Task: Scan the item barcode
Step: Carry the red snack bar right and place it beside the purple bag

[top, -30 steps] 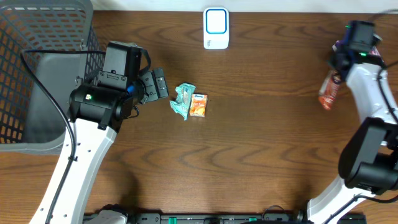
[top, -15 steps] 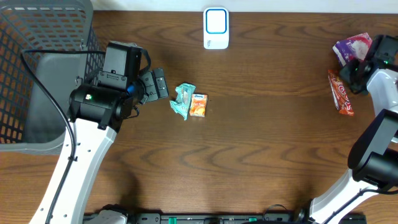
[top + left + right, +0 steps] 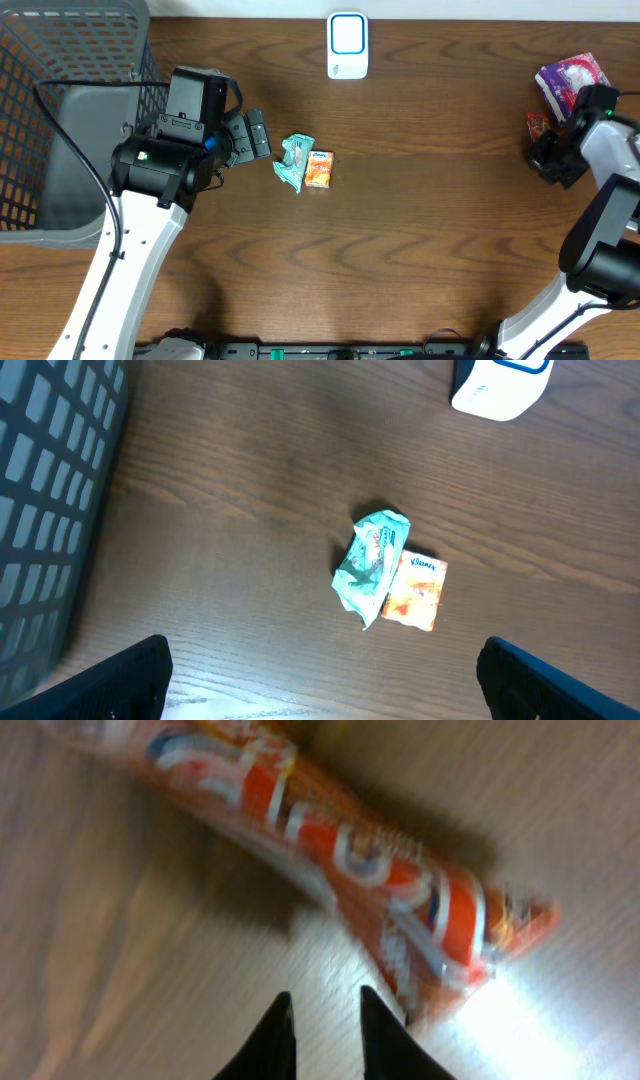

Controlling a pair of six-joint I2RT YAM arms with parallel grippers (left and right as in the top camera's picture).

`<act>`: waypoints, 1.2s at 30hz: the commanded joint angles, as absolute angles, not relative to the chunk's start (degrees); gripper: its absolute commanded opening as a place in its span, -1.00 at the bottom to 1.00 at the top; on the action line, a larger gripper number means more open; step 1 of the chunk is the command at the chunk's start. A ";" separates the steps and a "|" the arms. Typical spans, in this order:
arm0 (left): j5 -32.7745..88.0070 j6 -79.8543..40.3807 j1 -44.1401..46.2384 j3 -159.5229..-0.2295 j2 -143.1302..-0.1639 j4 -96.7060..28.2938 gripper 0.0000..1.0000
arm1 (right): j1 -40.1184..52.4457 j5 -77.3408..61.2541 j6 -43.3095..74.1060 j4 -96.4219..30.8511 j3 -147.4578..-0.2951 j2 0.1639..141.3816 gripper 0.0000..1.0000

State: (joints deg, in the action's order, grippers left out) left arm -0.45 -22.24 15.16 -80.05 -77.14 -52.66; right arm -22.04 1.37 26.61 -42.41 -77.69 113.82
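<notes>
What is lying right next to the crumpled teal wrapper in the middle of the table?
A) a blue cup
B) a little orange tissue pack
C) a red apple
B: the orange tissue pack lies flat on the wood, touching the right side of the teal wrapper.

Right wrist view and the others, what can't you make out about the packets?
Orange packet: right wrist, motion blur, print unreadable, no barcode discernible; overhead, the right arm hides most of it.
Purple packet: overhead, label too small, arm overlaps its lower edge.
Teal wrapper and orange tissue pack: left wrist, no barcode showing; undersides hidden.
</notes>
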 commanded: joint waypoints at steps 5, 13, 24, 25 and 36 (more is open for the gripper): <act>-1.58 -21.71 15.18 -80.05 -77.14 -52.88 0.96 | -21.82 8.19 26.55 -25.43 -70.63 112.62 -0.43; -1.58 -21.74 15.18 -80.05 -77.14 -52.88 0.95 | -21.71 13.85 11.53 -11.33 -75.57 111.26 -0.04; -1.58 -21.71 15.18 -80.05 -77.14 -52.88 0.96 | -21.74 12.25 15.64 -39.55 -93.30 109.08 -0.18; -1.56 -21.74 15.18 -80.05 -77.14 -52.88 0.96 | -22.04 13.80 18.68 -40.07 -92.09 109.16 -0.18; -1.56 -21.74 15.18 -80.05 -77.14 -52.88 0.96 | -25.69 14.48 33.04 -21.08 -67.79 109.84 -0.59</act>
